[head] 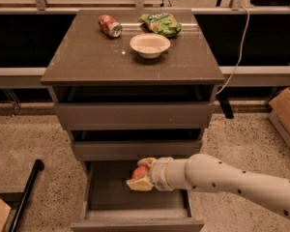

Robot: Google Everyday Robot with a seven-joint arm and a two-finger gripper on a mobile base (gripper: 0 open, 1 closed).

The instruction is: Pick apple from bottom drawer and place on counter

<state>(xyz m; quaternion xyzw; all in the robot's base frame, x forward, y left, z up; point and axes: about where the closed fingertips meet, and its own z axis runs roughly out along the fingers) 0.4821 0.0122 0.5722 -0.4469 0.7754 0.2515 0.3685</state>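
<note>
Gripping the apple (141, 172) with the gripper (138, 175), fingers (139, 185) pinched onto the fruit, one cream pad above and one below. Held within the outline of the pulled-out bottom drawer (111, 197), toward its rear, just under the front of the middle drawer (135, 150). Cannot tell whether resting on the drawer floor or raised off it. Mounted on a white arm (227, 177) entering from the right and reaching leftward.

Located well above and behind the gripper: the counter (87, 62), carrying three items. Farthest from the gripper, along the back edge: a red soda can (109, 25) lying on its side, up and to the left, and a green snack bag (160, 23), up and slightly to the right. Nearer the gripper, just in front of the bag: a white bowl (150, 45), upright.

Left of the gripper, on the speckled floor (34, 139): a black bar (26, 192), tilted. Right of the gripper and higher, beyond the arm: a cardboard box (287, 115), partly cut off at the edge of view
</note>
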